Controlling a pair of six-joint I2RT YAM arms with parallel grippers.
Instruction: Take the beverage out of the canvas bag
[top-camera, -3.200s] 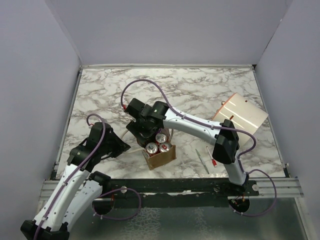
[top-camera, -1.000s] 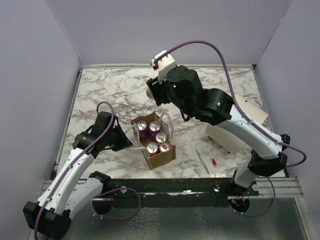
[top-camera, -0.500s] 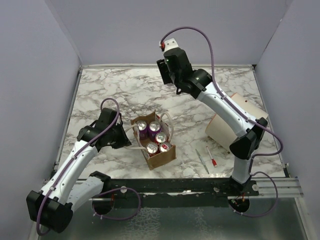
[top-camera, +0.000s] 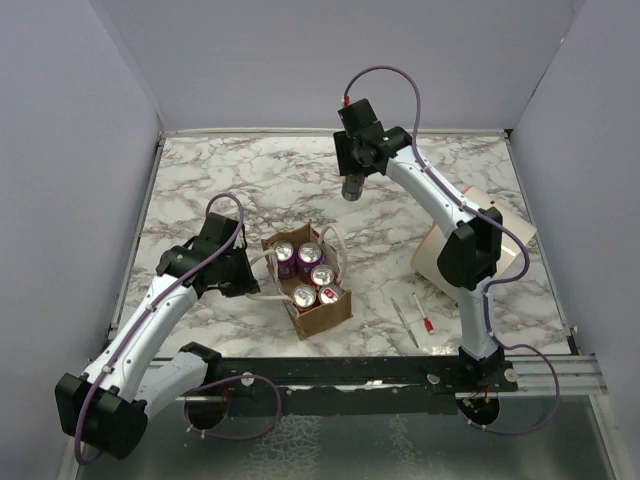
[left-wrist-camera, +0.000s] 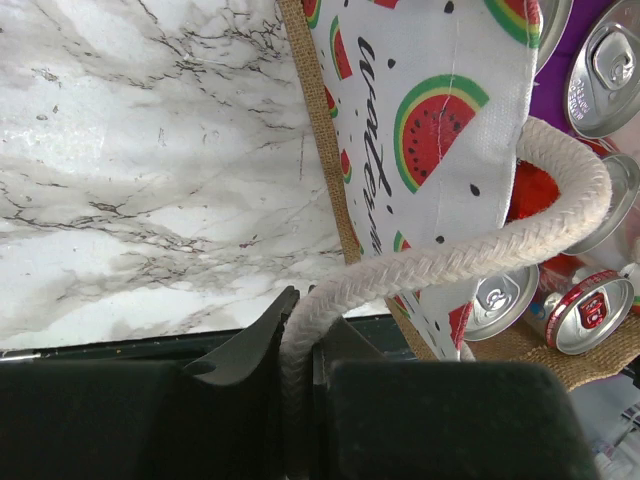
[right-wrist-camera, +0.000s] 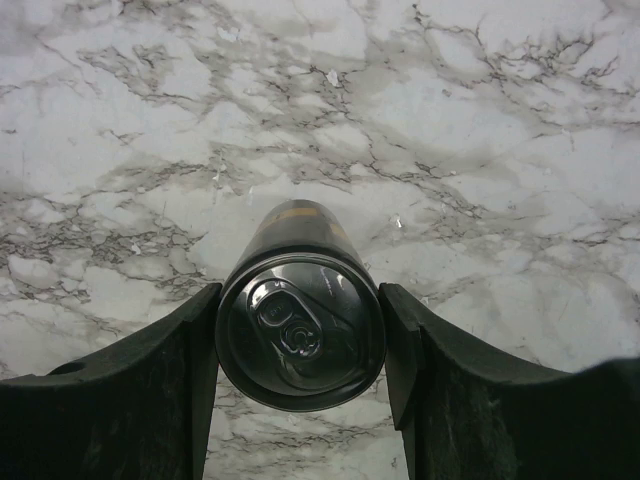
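The tan canvas bag (top-camera: 322, 312) stands near the table's front middle with several cans (top-camera: 302, 295) upright inside; its watermelon-print outer side shows in the left wrist view. My left gripper (top-camera: 250, 284) is shut on the bag's white rope handle (left-wrist-camera: 440, 262) at its left side. My right gripper (top-camera: 352, 180) is far back over the marble table, shut on a black beverage can (right-wrist-camera: 300, 318) that hangs top-up between its fingers (right-wrist-camera: 175, 360), above the surface.
A big cream cylinder with red lines (top-camera: 478, 240) lies at the right. Two pens (top-camera: 412, 318) lie on the marble right of the bag. Grey walls bound the table on three sides.
My right arm lifted the black can out of the bag, swung up and back, and now holds it over the far middle of the table. My left gripper kept hold of the handle.
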